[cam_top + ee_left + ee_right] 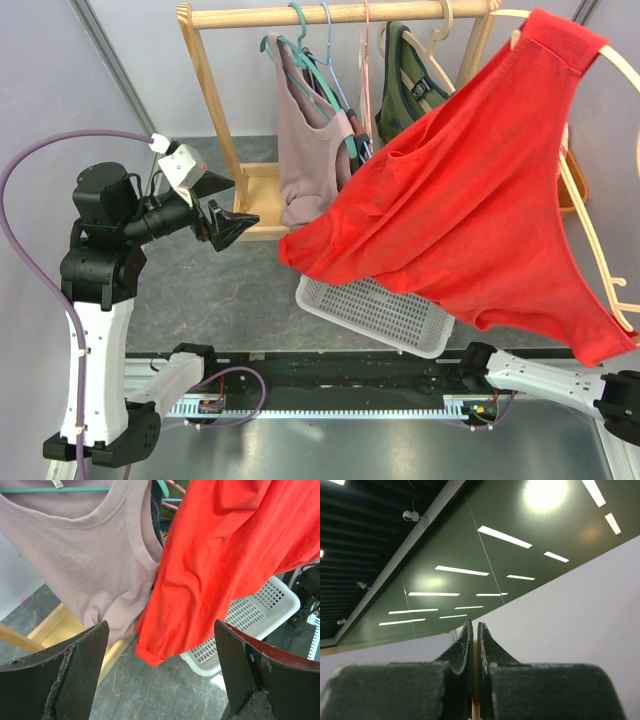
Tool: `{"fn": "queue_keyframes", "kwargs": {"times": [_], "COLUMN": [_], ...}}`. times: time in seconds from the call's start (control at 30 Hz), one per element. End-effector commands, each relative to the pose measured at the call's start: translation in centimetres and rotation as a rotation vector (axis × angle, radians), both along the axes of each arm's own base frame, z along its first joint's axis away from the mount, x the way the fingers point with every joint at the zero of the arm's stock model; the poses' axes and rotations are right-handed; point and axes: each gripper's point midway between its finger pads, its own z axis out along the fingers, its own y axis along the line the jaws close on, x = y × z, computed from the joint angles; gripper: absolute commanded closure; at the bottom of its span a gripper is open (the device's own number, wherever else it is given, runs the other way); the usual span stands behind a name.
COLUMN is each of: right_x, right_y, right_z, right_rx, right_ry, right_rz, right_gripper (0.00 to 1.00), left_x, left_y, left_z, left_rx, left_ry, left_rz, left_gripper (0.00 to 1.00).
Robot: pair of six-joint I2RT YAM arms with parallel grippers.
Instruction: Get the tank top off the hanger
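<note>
Over the grey worktop (190, 300) the left claw (245, 200) is held wide at nine o'clock, the right claw (474, 632) pinched narrow on the hanger (599, 250) under ceiling strip lights (505, 536).

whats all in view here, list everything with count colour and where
red tank top: 1, red, on the cream hanger, raised at right
cream hanger: 1, cream, inside the red top
wooden rack: 1, light wood, back of table
mauve tank top: 1, mauve, on the rack
green garment: 1, dark green, on the rack
other hangers: several, on the rack
basket: 1, white, on the table under the red top
table: 1, grey
left arm: 1, black and white, jaws open, facing the rack
right arm: 1, white, jaws shut, seemingly on the hanger
</note>
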Motion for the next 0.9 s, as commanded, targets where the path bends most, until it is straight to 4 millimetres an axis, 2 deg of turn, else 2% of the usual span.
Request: {"fn": "queue_keyframes", "kwargs": {"times": [0.0,0.1,0.2,0.3,0.33,0.37,0.43,0.47,0.53,0.57,0.6,0.7,0.8,0.87], "right_x": [-2.8,-3.2,-2.2,1.5,3.7,5.0,8.3,9.4,12.1,12.8,14.0,16.5,17.3,17.6], "right_y": [-3.9,-5.1,-4.7,-0.1,3.3,5.5,11.5,13.4,17.8,18.7,20.2,22.9,24.8,25.4], "right_z": [0.8,0.4,-0.1,-1.7,-3.0,-3.9,-7.4,-8.9,-13.2,-14.5,-17.0,-23.2,-27.9,-30.0], "right_rx": [0.096,0.113,0.093,-0.024,-0.117,-0.177,-0.346,-0.403,-0.530,-0.547,-0.603,-0.740,-0.823,-0.859], "right_ry": [-0.076,-0.070,-0.019,0.105,0.174,0.217,0.330,0.366,0.468,0.508,0.559,0.696,0.791,0.830], "right_rz": [0.006,-0.005,-0.001,0.010,0.018,0.017,0.025,0.027,0.020,0.020,0.000,-0.057,-0.045,-0.044], "right_gripper": [1.00,1.00,1.00,1.00,1.00,1.00,1.00,1.00,1.00,1.00,1.00,1.00,1.00,1.00], "left_x": [-0.8,-0.8,-0.9,-1.2,-1.0,-0.9,-0.6,-0.4,-0.2,-0.1,0.1,0.2,0.4,0.6], "left_y": [-0.2,-0.3,-0.5,-1.3,-1.5,-1.8,-2.3,-2.3,-2.4,-2.4,-2.3,-2.3,-2.4,-2.4], "left_z": [2.6,2.8,3.1,3.3,3.0,2.8,1.9,1.7,0.8,0.5,0.3,-0.3,-1.1,-1.5], "left_rx": [-0.039,-0.042,-0.048,-0.073,-0.075,-0.076,-0.068,-0.059,-0.019,-0.007,0.005,0.022,0.037,0.046], "left_ry": [-0.052,-0.055,-0.053,-0.026,-0.011,0.002,0.025,0.024,0.011,0.011,0.000,-0.002,0.007,0.014], "left_rz": [0.006,0.007,-0.003,-0.031,-0.039,-0.047,-0.059,-0.056,-0.052,-0.049,-0.045,-0.048,-0.048,-0.045], "left_gripper": [0.07,0.07,0.08,0.10,0.10,0.10,0.11,0.11,0.11,0.11,0.11,0.11,0.11,0.11]}}
